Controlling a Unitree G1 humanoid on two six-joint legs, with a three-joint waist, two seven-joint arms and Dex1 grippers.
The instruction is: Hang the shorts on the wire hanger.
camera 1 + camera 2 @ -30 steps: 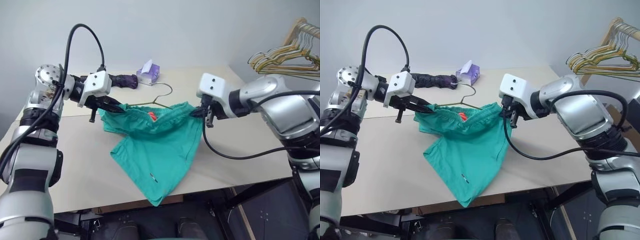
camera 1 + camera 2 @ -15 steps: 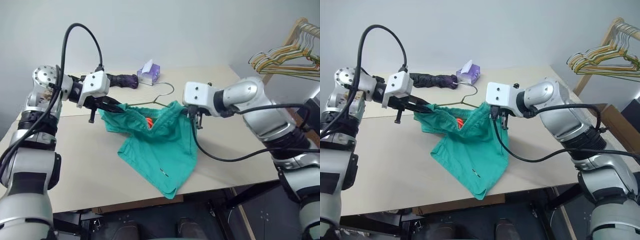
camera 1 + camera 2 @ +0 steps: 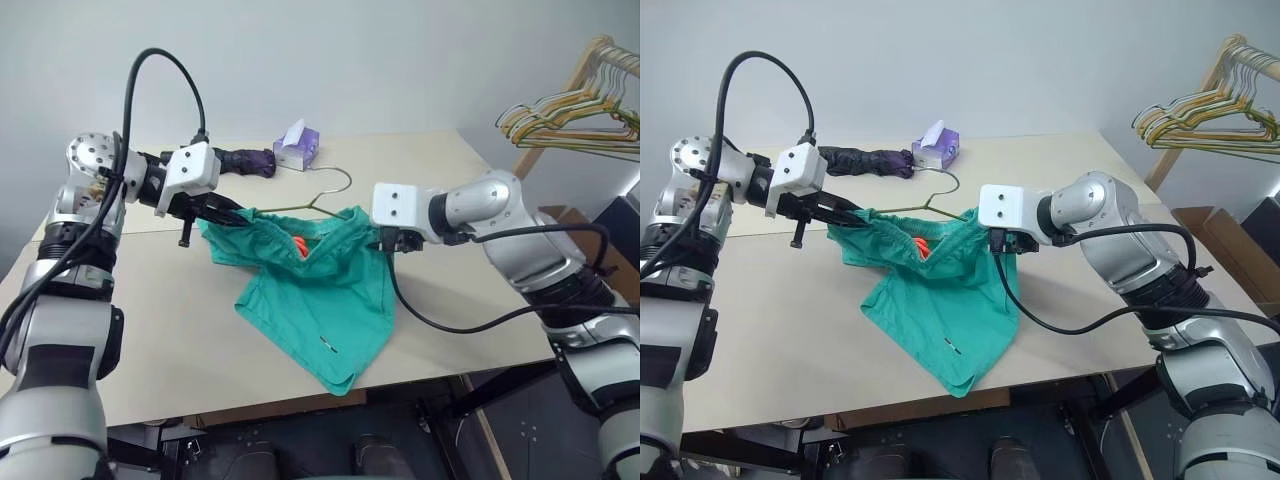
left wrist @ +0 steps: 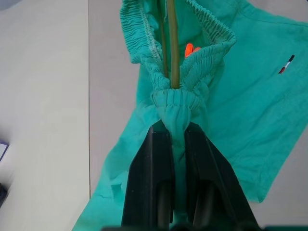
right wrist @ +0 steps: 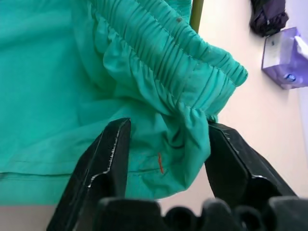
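My right gripper [image 5: 166, 159] just let its fingers part off the shorts [image 3: 320, 290]; my left gripper [image 4: 174, 139] grips waistband and wire hanger [image 3: 325, 197].

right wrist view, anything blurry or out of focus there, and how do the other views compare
Right wrist view: the black fingers at the near edge look soft, while the shorts show crisp waistband gathers; the purple box behind is blurred. Left wrist view: fabric and wire hanger sharp. Eye views: even, soft light, faint shadow under the shorts on the table.

Silver jointed arms, white wrist blocks, looping black cables, black-fingered left pincer [image 4: 174, 139], right pincer [image 5: 166, 144]
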